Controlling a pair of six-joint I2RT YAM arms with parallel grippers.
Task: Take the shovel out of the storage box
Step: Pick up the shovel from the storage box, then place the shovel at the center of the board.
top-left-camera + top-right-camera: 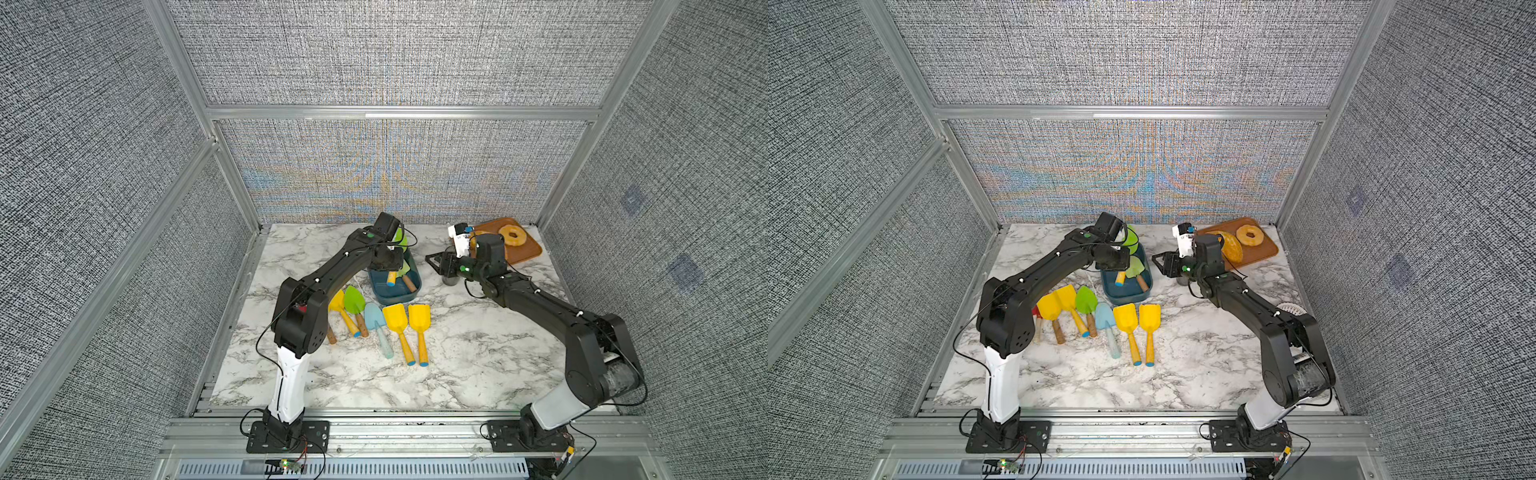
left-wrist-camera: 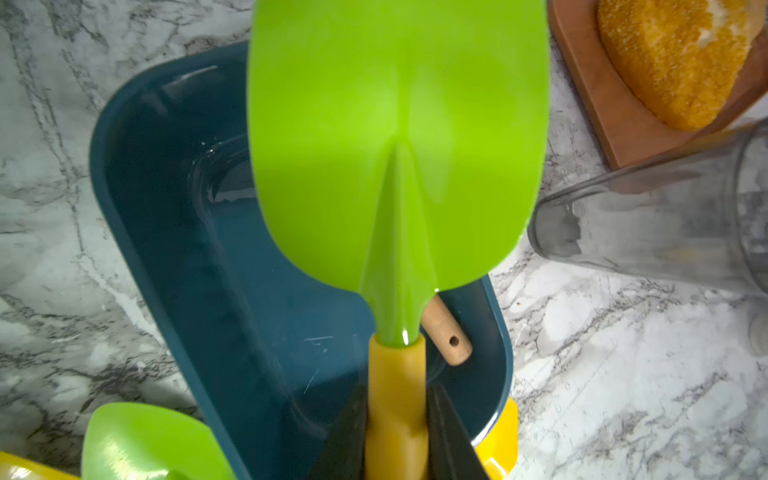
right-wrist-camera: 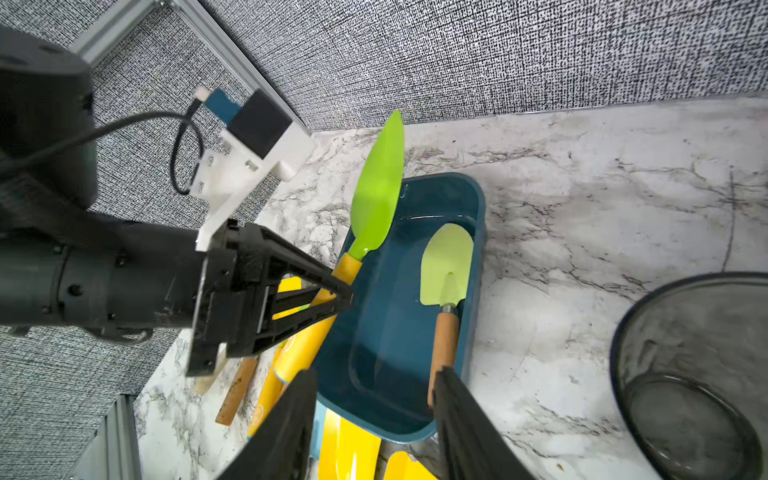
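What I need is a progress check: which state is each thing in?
bright green shovel: held tilted, blade raised.
left gripper: shut on the bright green shovel's yellow handle.
storage box: one shovel inside.
pale green shovel: lying flat inside it.
right gripper: open, empty.
glass: upright, empty.

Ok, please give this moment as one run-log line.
left claw: shut on yellow-handled green shovel | position: over storage box | right claw: open, empty

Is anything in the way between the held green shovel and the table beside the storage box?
Nothing visible. The left gripper holds the green shovel above the storage box; the other shovel lies below.
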